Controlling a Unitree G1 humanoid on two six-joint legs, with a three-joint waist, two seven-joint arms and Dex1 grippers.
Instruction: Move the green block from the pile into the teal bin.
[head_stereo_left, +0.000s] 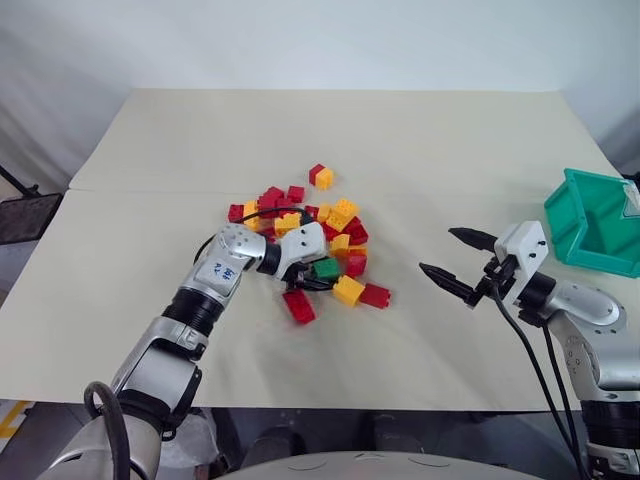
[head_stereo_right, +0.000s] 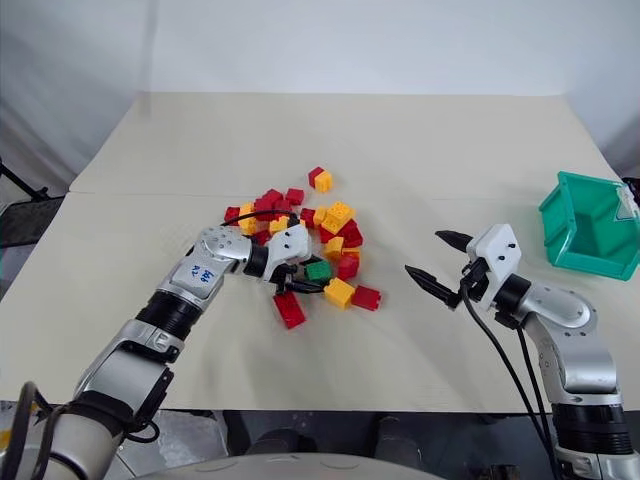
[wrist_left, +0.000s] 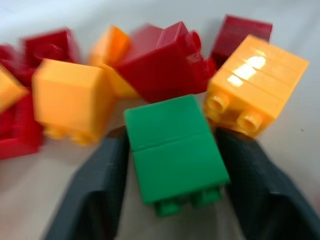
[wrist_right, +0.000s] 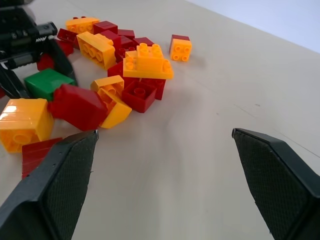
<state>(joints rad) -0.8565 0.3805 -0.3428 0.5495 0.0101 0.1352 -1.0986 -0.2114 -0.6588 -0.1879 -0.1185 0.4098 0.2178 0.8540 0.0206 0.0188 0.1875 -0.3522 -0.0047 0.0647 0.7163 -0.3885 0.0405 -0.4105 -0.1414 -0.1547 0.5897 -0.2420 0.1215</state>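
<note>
A broad table (head_stereo_left: 420, 140) covered in a pale beige sheet is seen, its surface matte and plain. A straight seam (head_stereo_left: 150, 190) is drawn across the covering from one side to the other, so that a far panel and a near panel are marked off. Behind the table's far edge a white backdrop (head_stereo_left: 300, 40) is hung. Beside the table's left edge a dark, flat-topped object (head_stereo_left: 25, 215) is placed; what it is cannot be told.
</note>
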